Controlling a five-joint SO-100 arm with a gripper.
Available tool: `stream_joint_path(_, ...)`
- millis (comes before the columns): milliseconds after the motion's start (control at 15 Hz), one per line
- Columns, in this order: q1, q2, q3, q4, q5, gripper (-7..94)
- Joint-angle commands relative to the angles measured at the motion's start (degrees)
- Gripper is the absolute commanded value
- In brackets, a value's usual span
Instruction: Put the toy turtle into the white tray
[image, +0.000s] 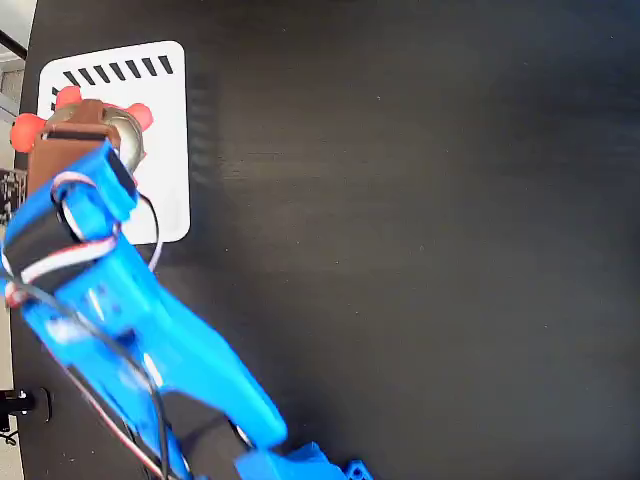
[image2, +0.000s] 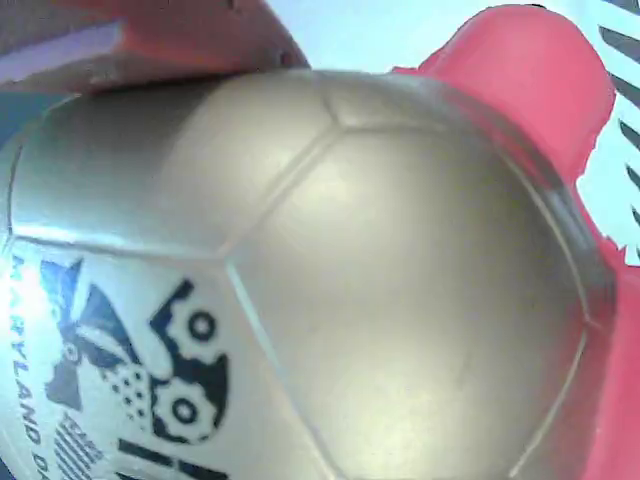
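Where the fixed view's upper left corner holds the white tray (image: 165, 140), dark slanted slots along its top edge, the toy turtle (image: 128, 130) is held above it: gold-beige shell, red-pink limbs toward the tray's upper left. Blue arm (image: 130, 320) rises from the lower left of the frame over the black table (image: 420, 250); gripper (image: 85, 125) holding the turtle, finger spread cannot be told. Wrist view: shell (image2: 380, 280) fills the frame, dark printed emblem at lower left, red-pink limb (image2: 530, 70) upper right

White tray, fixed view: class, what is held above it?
The toy turtle is held above the white tray, red legs showing. The blue arm covers most of its shell and the tray's lower left part.
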Motion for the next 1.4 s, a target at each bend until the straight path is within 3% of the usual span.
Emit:
stream_joint_path(0,-0.88,-4.04,-10.11,0.62,-0.18,0)
stream_joint_path(667,-0.35,-19.6,-17.23,-2.11,-1.41,0)
stream_joint_path(800,-0.35,-21.8,-17.23,-1.67,-0.79,4)
stream_joint_path(867,-0.44,-23.73,-18.63,-0.44,-0.62,10)
stream_joint_path(1000,-0.53,-26.28,-20.13,0.62,-0.53,33)
stream_joint_path(1333,-0.88,-26.02,-21.01,1.32,-0.53,67)
